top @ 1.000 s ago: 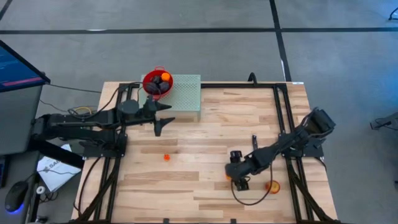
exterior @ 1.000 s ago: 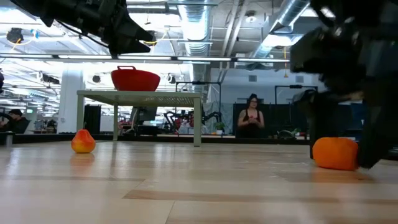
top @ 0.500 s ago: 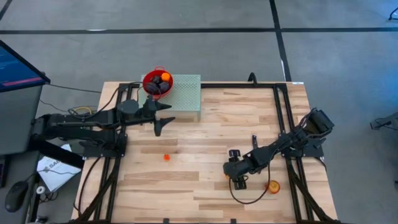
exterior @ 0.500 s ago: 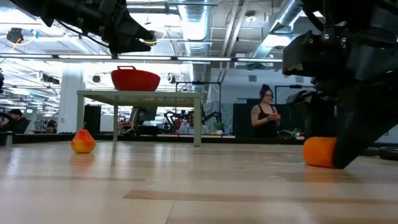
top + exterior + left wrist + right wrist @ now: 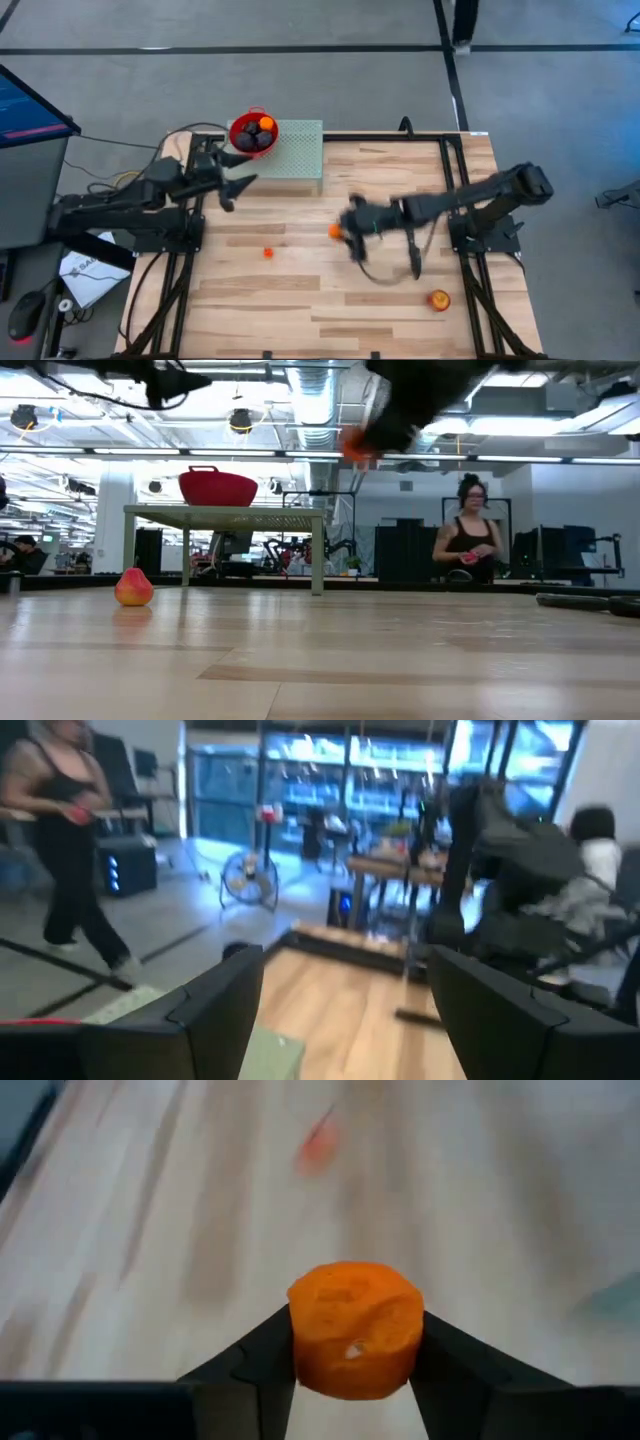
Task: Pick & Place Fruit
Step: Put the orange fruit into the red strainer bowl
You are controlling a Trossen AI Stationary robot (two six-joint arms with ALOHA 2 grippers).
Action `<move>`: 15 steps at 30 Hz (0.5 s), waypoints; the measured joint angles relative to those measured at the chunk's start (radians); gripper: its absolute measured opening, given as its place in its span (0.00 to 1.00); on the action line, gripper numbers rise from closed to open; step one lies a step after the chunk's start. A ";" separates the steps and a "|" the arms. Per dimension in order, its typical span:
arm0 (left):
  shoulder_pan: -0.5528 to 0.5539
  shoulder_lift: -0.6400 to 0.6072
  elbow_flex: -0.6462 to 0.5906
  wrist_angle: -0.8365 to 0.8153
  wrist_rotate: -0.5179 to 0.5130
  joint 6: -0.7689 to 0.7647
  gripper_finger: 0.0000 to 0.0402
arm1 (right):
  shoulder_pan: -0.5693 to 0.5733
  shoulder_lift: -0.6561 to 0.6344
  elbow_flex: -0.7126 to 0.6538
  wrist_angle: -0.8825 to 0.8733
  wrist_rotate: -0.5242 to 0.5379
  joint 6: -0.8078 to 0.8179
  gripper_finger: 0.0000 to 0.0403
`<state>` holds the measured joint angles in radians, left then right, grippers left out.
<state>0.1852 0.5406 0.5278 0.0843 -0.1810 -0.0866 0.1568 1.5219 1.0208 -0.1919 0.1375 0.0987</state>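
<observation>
Gripping an orange fruit (image 5: 355,1330), right claw (image 5: 345,232) above wooden table (image 5: 400,180); left claw (image 5: 232,186) open; person (image 5: 468,540) behind.

- orange fruit (image 5: 355,1328): squat, round, lifted off the table, pinched between the right gripper's (image 5: 345,233) fingers, mid-table
- red-yellow fruit (image 5: 268,253): small, pear-like, upright on the wood, left of centre
- red-yellow apple-like fruit: on the table near the front right
- dark balls (image 5: 250,142) plus one orange (image 5: 266,124): in the red basket (image 5: 236,127)
</observation>
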 joint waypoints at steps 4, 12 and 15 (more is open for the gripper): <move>0.000 -0.070 0.001 -0.064 -0.041 -0.001 0.69 | -0.161 0.064 0.174 0.122 -0.013 -0.151 0.40; 0.000 -0.070 0.000 -0.167 -0.066 -0.027 0.69 | -0.384 0.387 0.607 0.211 -0.070 -0.319 0.37; 0.000 -0.060 0.000 -0.172 -0.066 -0.027 0.69 | -0.436 0.510 0.754 0.206 -0.097 -0.319 0.40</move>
<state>0.1852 0.4809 0.5278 -0.0876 -0.2473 -0.1135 -0.2795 2.0316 1.7747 0.0136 0.0407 -0.2200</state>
